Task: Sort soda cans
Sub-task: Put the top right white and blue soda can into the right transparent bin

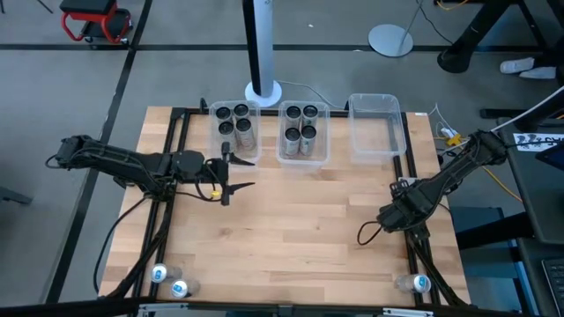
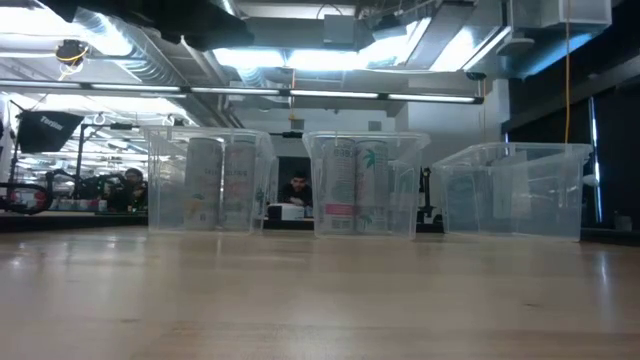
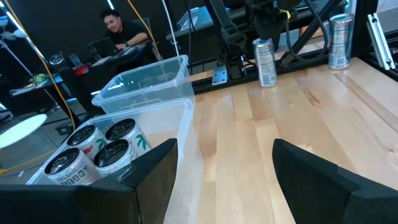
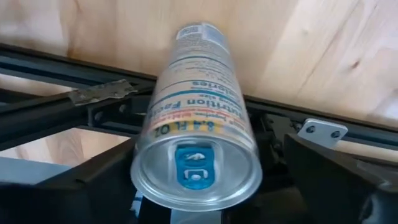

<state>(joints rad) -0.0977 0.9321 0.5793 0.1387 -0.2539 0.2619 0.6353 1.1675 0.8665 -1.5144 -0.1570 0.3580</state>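
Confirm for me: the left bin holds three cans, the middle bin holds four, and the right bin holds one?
Not quite. In the high view the right bin holds nothing. There are four cans in the left bin, four in the middle bin.

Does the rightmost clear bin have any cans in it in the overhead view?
No. The rightmost bin shows only its bare floor, while the cans stand in the other two bins.
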